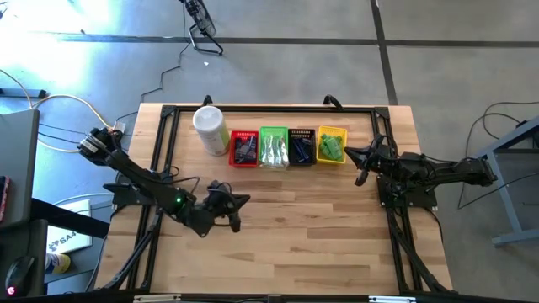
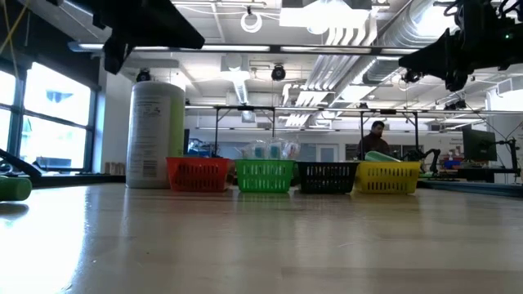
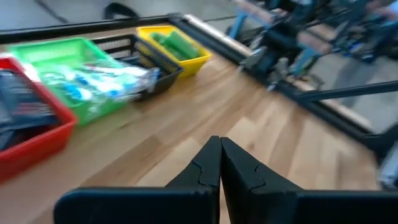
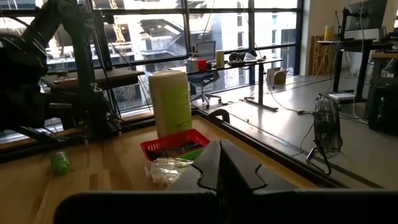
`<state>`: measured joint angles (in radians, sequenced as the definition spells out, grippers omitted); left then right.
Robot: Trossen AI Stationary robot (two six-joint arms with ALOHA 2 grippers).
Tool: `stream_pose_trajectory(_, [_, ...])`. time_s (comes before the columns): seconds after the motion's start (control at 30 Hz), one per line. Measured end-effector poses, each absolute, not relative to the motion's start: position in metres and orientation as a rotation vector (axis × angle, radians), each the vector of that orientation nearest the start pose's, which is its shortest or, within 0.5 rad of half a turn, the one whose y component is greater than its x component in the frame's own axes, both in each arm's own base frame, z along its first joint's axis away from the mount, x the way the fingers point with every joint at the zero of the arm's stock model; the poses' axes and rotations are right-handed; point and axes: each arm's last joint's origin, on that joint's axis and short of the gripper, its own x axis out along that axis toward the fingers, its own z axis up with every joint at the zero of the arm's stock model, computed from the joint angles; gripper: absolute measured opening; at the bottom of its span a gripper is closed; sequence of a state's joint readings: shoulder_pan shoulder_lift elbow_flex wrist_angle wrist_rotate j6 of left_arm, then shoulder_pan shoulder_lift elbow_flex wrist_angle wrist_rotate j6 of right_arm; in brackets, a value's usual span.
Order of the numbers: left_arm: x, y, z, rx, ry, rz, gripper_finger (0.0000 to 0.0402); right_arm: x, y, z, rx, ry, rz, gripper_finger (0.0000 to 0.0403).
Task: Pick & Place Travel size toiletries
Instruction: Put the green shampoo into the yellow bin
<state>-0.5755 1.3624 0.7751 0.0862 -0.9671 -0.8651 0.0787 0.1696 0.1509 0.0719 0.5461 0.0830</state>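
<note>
The toiletries point(image 1: 286, 148) lie sorted in 4 small baskets point(image 1: 245, 161) beside the white canister point(image 1: 210, 128). The left gripper point(image 1: 238, 202) and right gripper point(image 1: 360, 164) hover empty, fingers pressed together

Mid-frame, four small plastic baskets, red point(image 2: 198, 174), green point(image 2: 265, 175), black point(image 2: 327, 176), yellow point(image 2: 389, 176), line up right of a tall white cylindrical canister point(image 2: 156, 135).
</note>
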Motion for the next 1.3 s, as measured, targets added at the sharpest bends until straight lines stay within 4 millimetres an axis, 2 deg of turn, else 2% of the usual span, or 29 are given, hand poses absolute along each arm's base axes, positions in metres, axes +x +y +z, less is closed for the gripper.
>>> stream_pose_trajectory(0.2, [0.239, -0.125, 0.219, -0.467, 0.064, 0.422, 0.0000, 0.099, -0.007, 0.208, 0.097, -0.065, -0.467, 0.0002])
stream_pose_trajectory(0.47, [0.246, -0.111, 0.221, -0.311, 0.076, 0.376, 0.0000, 0.099, -0.007, 0.208, 0.101, -0.067, -0.467, 0.0002])
stream_pose_trajectory(0.63, [0.250, -0.098, 0.228, -0.241, 0.103, 0.281, 0.0000, 0.099, -0.007, 0.208, 0.102, -0.067, -0.467, 0.0002])
stream_pose_trajectory(0.8, [0.243, -0.086, 0.236, -0.165, 0.136, 0.291, 0.0000, 0.099, -0.007, 0.208, 0.125, -0.071, -0.466, 0.0002])
stream_pose_trajectory(1.07, [0.221, -0.077, 0.247, -0.105, 0.221, 0.287, 0.0000, 0.099, -0.007, 0.207, 0.123, -0.065, -0.466, 0.0002])
stream_pose_trajectory(1.3, [0.218, -0.076, 0.247, -0.094, 0.244, 0.289, 0.0000, 0.099, -0.007, 0.207, 0.121, -0.062, -0.467, 0.0003])
